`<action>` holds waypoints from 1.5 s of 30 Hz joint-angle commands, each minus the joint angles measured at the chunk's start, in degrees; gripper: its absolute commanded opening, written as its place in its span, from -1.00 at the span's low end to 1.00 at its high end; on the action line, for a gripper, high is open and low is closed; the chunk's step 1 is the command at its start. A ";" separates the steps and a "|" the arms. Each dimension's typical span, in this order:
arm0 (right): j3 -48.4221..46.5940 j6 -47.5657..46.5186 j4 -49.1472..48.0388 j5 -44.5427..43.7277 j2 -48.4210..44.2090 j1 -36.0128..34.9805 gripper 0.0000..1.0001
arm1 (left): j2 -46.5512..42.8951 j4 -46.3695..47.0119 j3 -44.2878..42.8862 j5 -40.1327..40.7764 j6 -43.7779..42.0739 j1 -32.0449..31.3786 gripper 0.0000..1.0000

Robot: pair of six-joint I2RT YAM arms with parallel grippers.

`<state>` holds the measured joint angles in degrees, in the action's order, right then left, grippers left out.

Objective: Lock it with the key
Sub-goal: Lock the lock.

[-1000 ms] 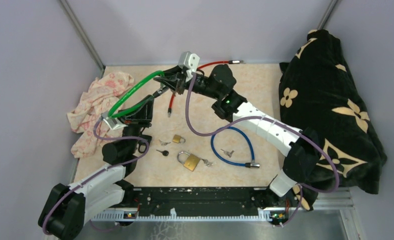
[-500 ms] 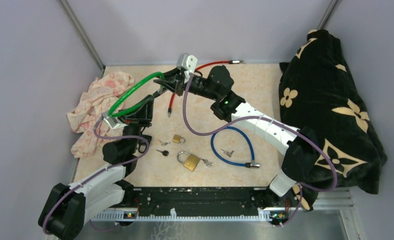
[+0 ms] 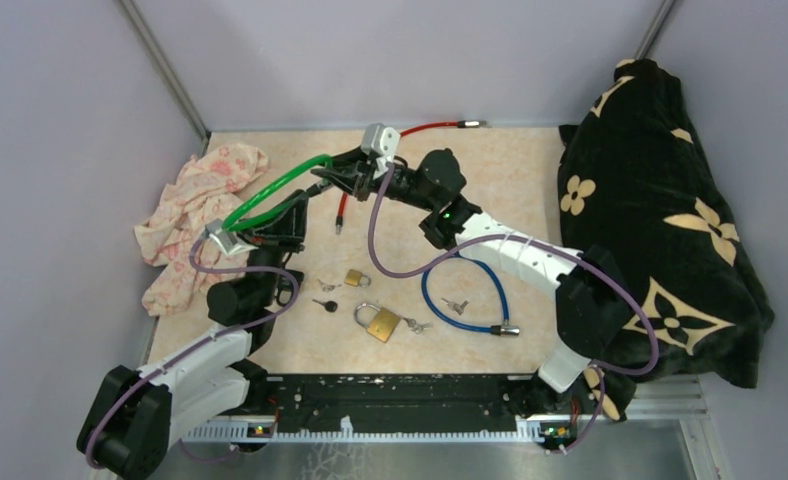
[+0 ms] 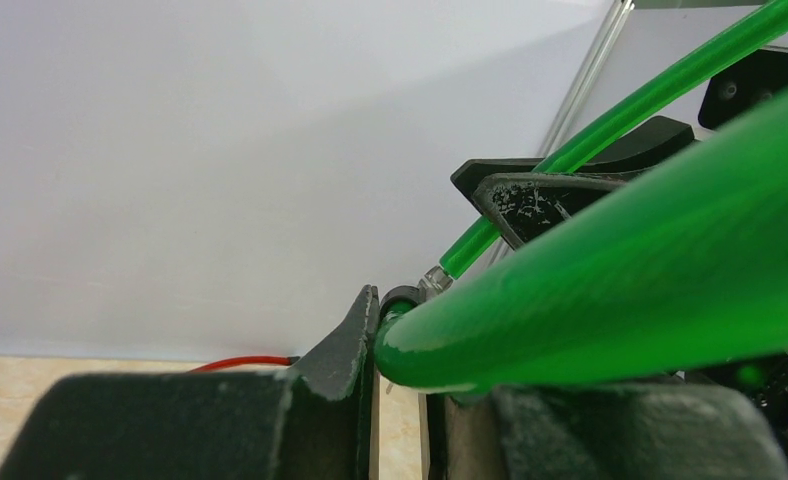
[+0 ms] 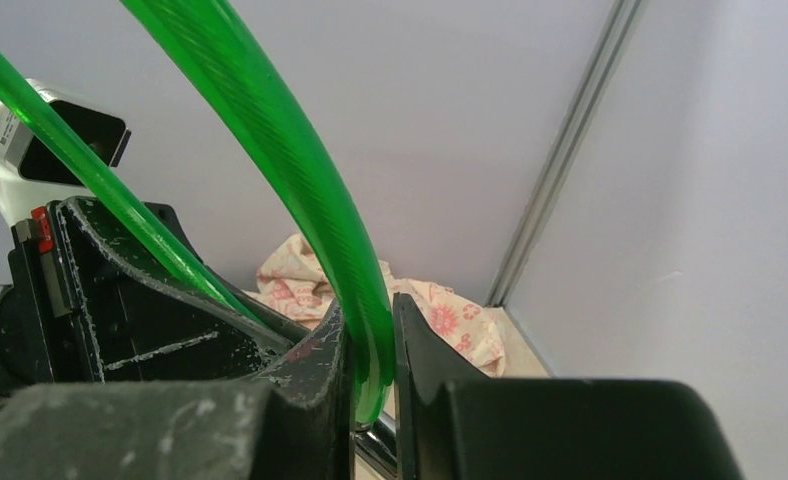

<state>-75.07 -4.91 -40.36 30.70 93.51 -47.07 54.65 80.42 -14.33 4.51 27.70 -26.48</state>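
Three cable locks are in view: a green cable lock (image 3: pixel 270 182), a red cable lock (image 3: pixel 430 127) and a blue cable lock (image 3: pixel 497 285). Two brass padlocks lie on the desk (image 3: pixel 530 180), a small padlock (image 3: pixel 357 278) and, nearer the arms, a larger padlock (image 3: pixel 381 322). Keys lie in four places. One black-headed key (image 3: pixel 325 305) and a small key (image 3: pixel 329 287) are left of the padlocks. A key bunch (image 3: pixel 416 325) lies just beside the larger padlock, and loose keys (image 3: pixel 455 306) lie inside the blue loop. How many keys are in each cluster is too small to tell. One pink floral cloth (image 3: pixel 195 215) sits at the left wall and one black flowered blanket (image 3: pixel 660 200) at the right.

The green cable lock is held up off the desk, over its far left part, between both arms. Its long axis runs diagonally, from near-left by the left wrist up toward far-right, and it bows upward in an arch. The left fingers (image 4: pixel 348 340) are clamped on one thick green end. The right fingers (image 5: pixel 415 345) are closed on the strand that passes down between them. The red and blue locks lie on the desk.
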 commanded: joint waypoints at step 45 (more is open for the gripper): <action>-24.11 25.29 27.64 37.69 11.74 15.16 -0.06 | -0.33 4.13 -2.28 -1.70 0.22 0.11 -1.00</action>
<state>-95.68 16.38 -4.16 63.53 105.65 -30.98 55.13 79.75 -14.33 3.33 27.57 -26.37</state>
